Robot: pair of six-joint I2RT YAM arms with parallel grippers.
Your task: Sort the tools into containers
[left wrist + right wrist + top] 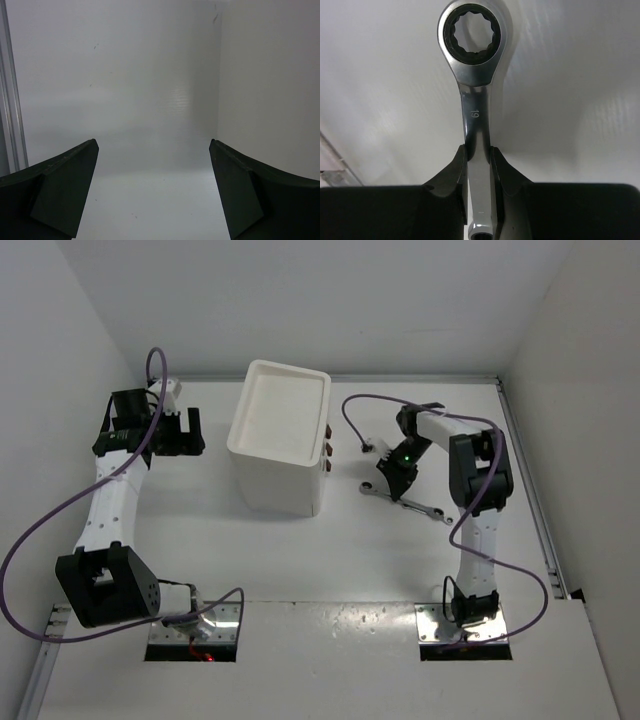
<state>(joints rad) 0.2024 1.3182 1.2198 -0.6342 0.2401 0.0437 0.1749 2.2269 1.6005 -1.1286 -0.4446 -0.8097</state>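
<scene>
A silver wrench (475, 115) marked 19 runs up the right wrist view, its ring end (475, 32) at the top. My right gripper (479, 152) is shut on its shaft. Seen from the top, that gripper (393, 483) holds the wrench (425, 508) right of the white cabinet (278, 435), over the table. The cabinet's shallow tray top holds nothing. Dark red-brown drawer handles (328, 450) face the right arm. My left gripper (186, 430) hovers left of the cabinet, open, with nothing between its fingers (65, 190). A second wrench is partly in view.
A small silver object (367, 448) lies beside the right arm's purple cable. White walls close in the table at the back and on both sides, with a metal rail (530, 490) along the right edge. The left wrist view shows only bare white surface and a metal rail.
</scene>
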